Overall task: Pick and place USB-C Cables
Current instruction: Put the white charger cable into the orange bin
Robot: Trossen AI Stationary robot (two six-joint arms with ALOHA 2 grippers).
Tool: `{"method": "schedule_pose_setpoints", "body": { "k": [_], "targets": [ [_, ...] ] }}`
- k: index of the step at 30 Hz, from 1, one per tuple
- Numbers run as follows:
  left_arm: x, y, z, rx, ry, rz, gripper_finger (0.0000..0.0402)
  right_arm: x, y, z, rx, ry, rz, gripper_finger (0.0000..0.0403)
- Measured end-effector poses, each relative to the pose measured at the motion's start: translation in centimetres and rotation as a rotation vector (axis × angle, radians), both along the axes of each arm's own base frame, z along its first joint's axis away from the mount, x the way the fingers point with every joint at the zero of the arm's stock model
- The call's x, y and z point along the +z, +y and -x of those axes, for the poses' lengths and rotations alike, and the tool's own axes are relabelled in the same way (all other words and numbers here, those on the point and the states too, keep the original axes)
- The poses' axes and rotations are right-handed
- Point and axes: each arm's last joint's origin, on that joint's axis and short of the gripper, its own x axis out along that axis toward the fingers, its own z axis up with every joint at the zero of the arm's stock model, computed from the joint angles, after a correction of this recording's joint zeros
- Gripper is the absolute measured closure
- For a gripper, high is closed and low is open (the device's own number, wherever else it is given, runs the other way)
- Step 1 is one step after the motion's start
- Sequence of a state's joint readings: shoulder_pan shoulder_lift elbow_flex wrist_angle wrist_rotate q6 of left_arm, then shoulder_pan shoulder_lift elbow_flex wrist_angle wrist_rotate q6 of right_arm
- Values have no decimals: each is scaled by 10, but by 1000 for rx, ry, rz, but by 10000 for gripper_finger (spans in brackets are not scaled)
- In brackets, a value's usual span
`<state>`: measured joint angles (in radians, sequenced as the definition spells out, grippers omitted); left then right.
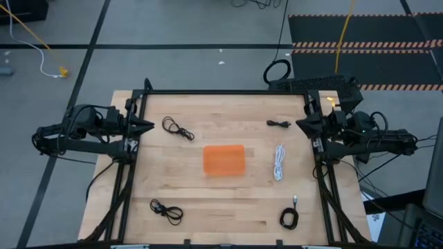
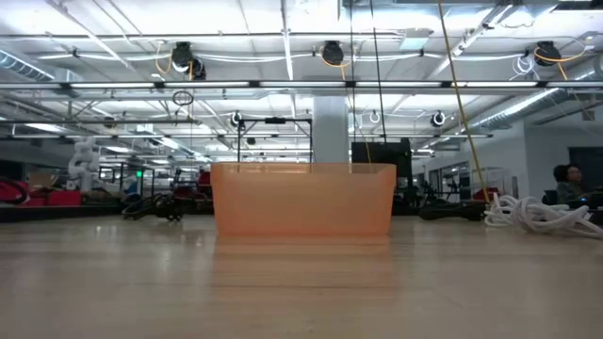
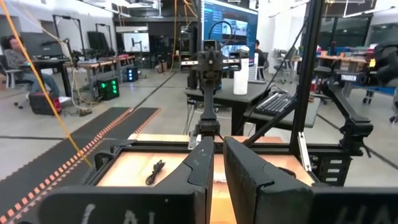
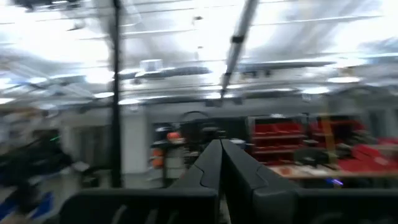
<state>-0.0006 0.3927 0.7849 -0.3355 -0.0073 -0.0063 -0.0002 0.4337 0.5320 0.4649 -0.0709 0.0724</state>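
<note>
Five small cables lie on the wooden table around the orange tray [image 1: 223,160] [image 2: 301,200]. In the high view, black coils lie at the far left [image 1: 177,128], near left [image 1: 166,210] and near right [image 1: 289,216]. A short black cable [image 1: 279,124] [image 3: 155,172] lies at the far right. The white cable [image 1: 279,162] [image 2: 542,215] lies right of the tray. My left gripper [image 1: 149,125] [image 3: 217,163] hovers at the table's left edge, its fingers a narrow gap apart. My right gripper [image 1: 299,124] [image 4: 219,149] hovers at the right edge, shut.
A black frame [image 1: 228,92] runs along the table's far edge and both sides, carrying the arms. Off the table's far right corner lie a large black cable loop [image 1: 277,71] and a dark textured object. Bare wood shows between the cables and the tray.
</note>
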Motion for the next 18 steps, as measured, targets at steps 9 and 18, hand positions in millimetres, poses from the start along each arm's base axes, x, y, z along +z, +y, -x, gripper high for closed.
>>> {"method": "schedule_pose_setpoints", "body": {
  "k": [9,18],
  "targets": [
    [0,0,0,-1,-1,20,360,0,3,1,102,0,59,403],
    [0,0,0,-1,-1,31,360,3,10,4,320,-35,132,403]
  ]
}}
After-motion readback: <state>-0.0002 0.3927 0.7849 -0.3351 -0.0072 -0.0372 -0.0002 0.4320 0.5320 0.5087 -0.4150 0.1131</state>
